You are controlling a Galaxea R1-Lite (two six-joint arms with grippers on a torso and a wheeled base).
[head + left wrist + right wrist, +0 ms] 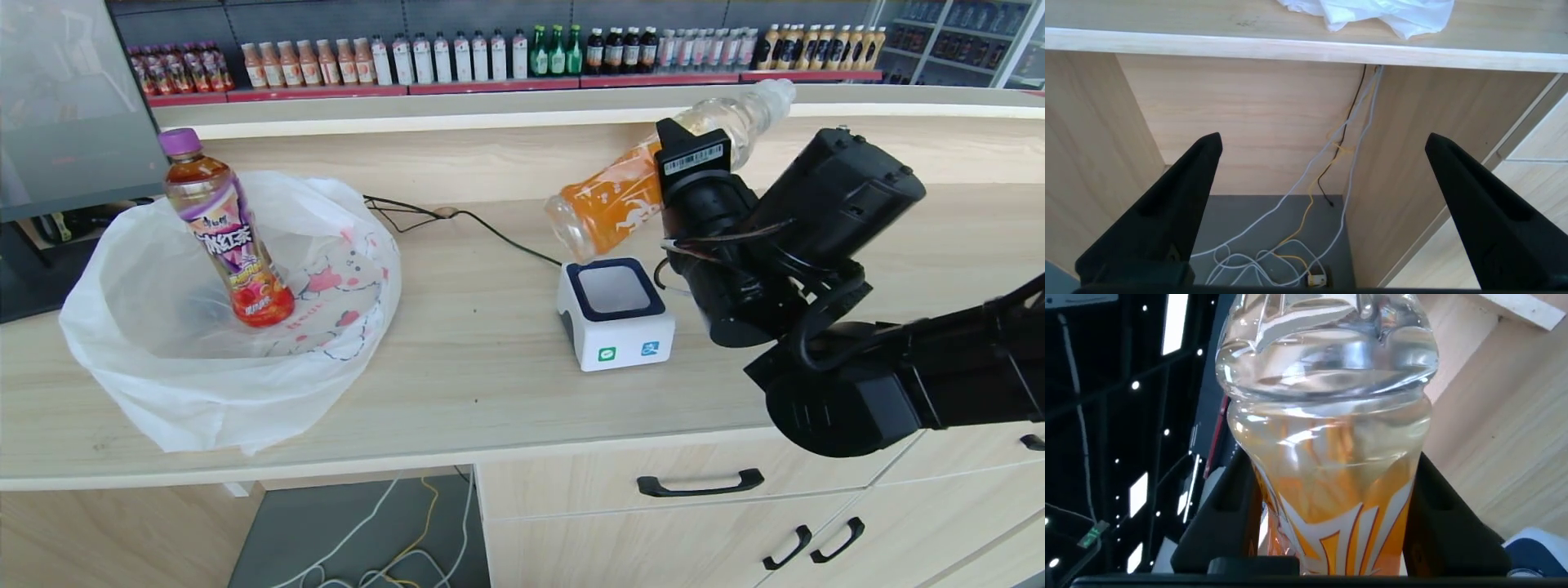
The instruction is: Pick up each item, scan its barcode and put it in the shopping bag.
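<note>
A clear bottle with an orange label (612,200) hangs tilted, base down, just above the white scanner cube (616,314) on the wooden counter. My right gripper (663,184) is shut on the bottle around its middle; in the right wrist view the bottle (1327,416) sits between the black fingers (1229,514). To the left lies the open white shopping bag (204,392), with a purple-capped tea bottle (229,237) standing inside it. My left gripper (1323,143) is open with nothing in it, below the counter edge (1208,41), under a corner of the bag (1372,12).
A black cable (490,233) runs across the counter behind the scanner. A dark monitor (73,98) stands at the far left. Shelves of bottles (490,57) line the back wall. Drawers with black handles (702,482) sit below the counter; loose wires (1315,220) hang under it.
</note>
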